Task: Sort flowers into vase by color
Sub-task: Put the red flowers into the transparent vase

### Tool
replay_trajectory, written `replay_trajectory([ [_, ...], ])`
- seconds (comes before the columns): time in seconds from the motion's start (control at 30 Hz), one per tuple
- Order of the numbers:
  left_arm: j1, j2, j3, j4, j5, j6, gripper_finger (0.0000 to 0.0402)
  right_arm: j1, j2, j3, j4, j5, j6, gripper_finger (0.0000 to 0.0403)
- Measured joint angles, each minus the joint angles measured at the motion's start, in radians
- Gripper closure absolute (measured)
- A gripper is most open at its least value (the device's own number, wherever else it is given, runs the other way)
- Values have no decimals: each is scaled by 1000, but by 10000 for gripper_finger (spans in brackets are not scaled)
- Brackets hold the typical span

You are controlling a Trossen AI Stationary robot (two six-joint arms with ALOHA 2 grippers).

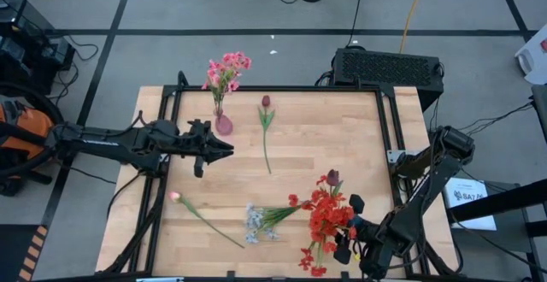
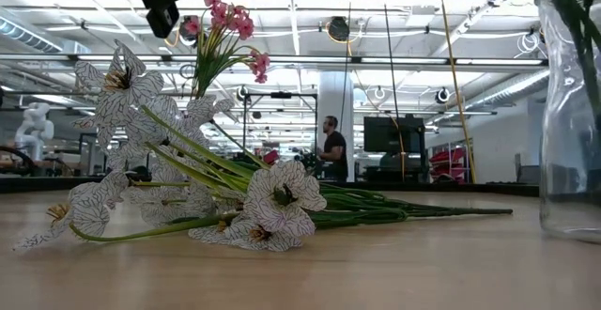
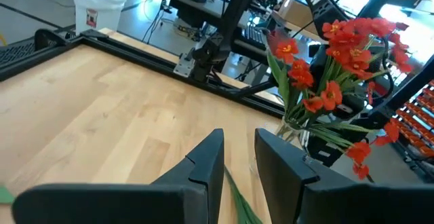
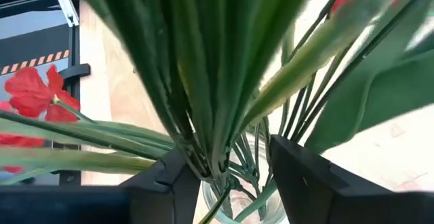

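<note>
Pink flowers stand in the small pink vase at the table's far left. My left gripper hovers just near of that vase, open, with nothing between its fingers. Red flowers and a maroon tulip stand in a clear glass vase at the near right. My right gripper is open, with one finger on each side of their green stems above the glass rim. Another maroon tulip, a pink bud and a pale blue-white bunch lie flat on the table. My right gripper stands open around the bundle of green stems just above the glass vase's mouth, coming at them slanting down from the table's near right. The stems pass close to one finger; whether it touches them I cannot tell.
Bare wood lies between the lying tulip and the table's right edge. A black box sits beyond the far right corner. In the low view a person stands far off in the room behind.
</note>
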Motion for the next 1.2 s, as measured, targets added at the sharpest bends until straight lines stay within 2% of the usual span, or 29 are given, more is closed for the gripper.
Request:
replay_trajectory([
  [0.23, 0, 3, 0, 0, 0, 0, 313, 1, 0, 1, 1, -9, 48, 215],
  [0.37, 0, 3, 0, 0, 0, 0, 313, 0, -8, 3, -2, -57, 56, 197],
  [0.63, 0, 3, 0, 0, 0, 1, 313, 1, -73, 3, -58, -90, 57, 163],
  [0.87, 0, 2, 0, 0, 0, 1, 313, 0, -91, 2, -78, -89, 78, 161],
  [1.0, 0, 2, 0, 0, 0, 1, 313, -4, -92, 2, -112, -158, 101, 160],
  [1.2, 0, 2, 0, 0, 0, 0, 313, -4, -95, 2, -133, -186, 137, 160],
])
